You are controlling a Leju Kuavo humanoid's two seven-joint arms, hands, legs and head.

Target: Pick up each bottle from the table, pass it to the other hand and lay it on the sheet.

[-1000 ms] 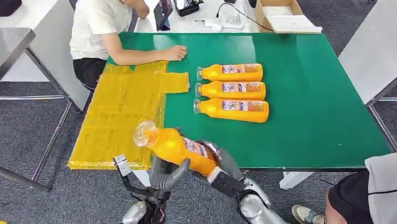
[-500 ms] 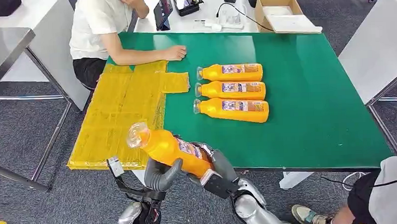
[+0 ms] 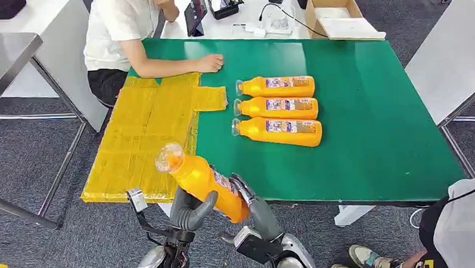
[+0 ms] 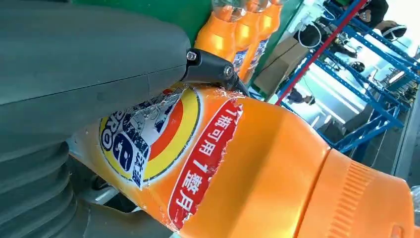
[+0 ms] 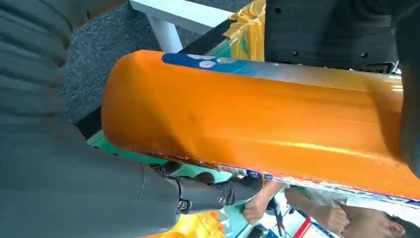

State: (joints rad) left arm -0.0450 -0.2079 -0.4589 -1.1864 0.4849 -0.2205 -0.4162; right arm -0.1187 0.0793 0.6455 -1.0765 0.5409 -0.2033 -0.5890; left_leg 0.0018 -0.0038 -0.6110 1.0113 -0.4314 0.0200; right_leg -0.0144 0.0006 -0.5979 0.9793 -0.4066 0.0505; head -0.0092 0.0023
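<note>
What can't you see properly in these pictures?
- Head view: the left hand and right hand both touch the held bottle; the bottle hides part of the left hand's grip.
- Head view: labels on the three bottles on the table are too small to read.
- Right wrist view: the held bottle's cap end is cut off by the edge.

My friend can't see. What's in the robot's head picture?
The robot's silver left hand, with the right hand letting go, holds one orange plastic bottle near the green table. Three more orange bottles lie there beside a yellow sheet.
</note>
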